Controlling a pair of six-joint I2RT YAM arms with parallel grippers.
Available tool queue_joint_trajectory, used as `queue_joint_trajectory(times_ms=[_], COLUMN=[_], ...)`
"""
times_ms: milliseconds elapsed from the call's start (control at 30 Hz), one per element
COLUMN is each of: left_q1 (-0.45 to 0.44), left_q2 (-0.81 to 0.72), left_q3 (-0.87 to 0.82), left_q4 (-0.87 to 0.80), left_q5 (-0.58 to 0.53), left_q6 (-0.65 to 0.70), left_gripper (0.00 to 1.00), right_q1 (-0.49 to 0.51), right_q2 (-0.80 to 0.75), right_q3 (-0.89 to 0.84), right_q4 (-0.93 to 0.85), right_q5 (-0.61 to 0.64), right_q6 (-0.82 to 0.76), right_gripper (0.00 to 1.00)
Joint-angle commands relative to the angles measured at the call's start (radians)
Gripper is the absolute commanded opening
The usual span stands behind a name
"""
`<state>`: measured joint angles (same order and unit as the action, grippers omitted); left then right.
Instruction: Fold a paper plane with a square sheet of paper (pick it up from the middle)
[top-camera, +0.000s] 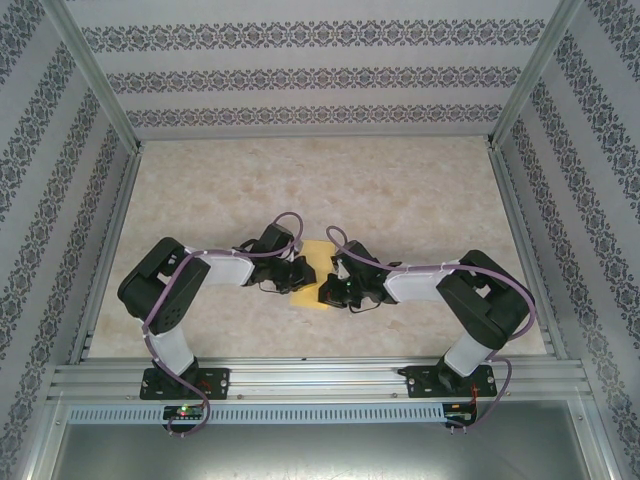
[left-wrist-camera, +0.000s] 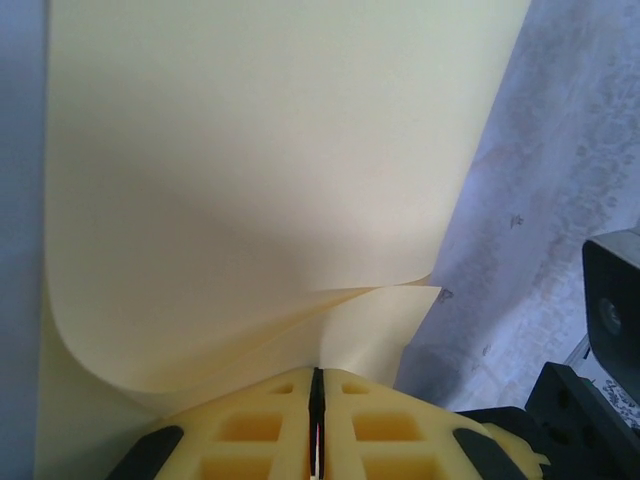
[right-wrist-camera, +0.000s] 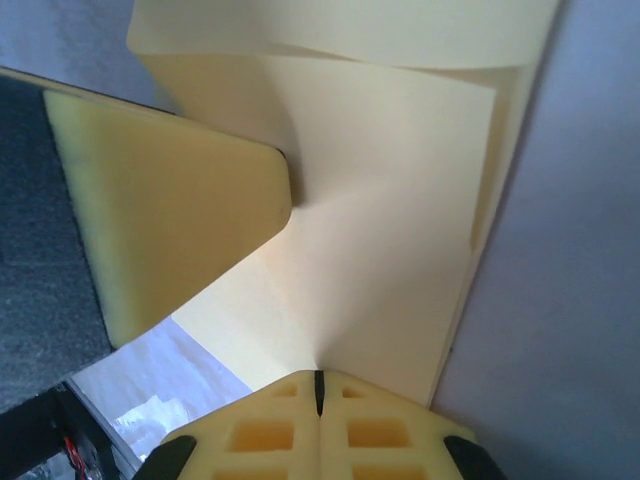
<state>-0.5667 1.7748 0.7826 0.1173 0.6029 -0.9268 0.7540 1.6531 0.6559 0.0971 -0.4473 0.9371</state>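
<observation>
The left gripper has its blocky yellow fingers, moulded with square waffle pockets, pressed together to a hairline seam. They pinch the thin, matte, pale yellow square sheet of paper where a doubled edge runs into the tips. From there the sheet bows upward in one broad, smooth curl, and an under-layer ends in a sharp corner to the right.

The right gripper, in the same pocketed yellow moulding, is likewise closed on the sheet, with soft creases fanning out from its seam. A flat, round-cornered finger of the left gripper bites the paper from the other side.

In the top view the sheet is caught between the two meeting grippers over the middle of the beige marbled tabletop. Around the tabletop stand walls of striped, ornamented wallpaper, and a ribbed aluminium rail runs along the near edge.
</observation>
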Motion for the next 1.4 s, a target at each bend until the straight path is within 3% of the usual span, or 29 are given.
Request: queue_joint_trajectory(times_ms=[0, 933, 1233, 1367], left_q1=[0.054, 0.244, 0.237, 0.182], left_q2=[0.032, 0.047, -0.067, -0.116], left_q3=[-0.027, 0.043, 0.101, 0.081], left_q4=[0.02, -0.046, -0.17, -0.183], left_q5=[-0.044, 0.043, 0.038, 0.057], left_q6=[0.041, 0.143, 0.152, 0.141], left_gripper=[0.13, 0.15, 0.15, 0.14], right_q1=[0.021, 0.029, 0.036, 0.039], right_q2=[0.058, 0.068, 0.073, 0.077], right_q3=[-0.027, 0.013, 0.046, 0.048], right_q4=[-0.221, -0.285, -0.289, -0.29], right_q5=[0.085, 0.088, 0.085, 0.09], right_q6=[-0.04, -0.071, -0.075, -0.073], right_gripper=[0.0, 0.0, 0.0, 0.0])
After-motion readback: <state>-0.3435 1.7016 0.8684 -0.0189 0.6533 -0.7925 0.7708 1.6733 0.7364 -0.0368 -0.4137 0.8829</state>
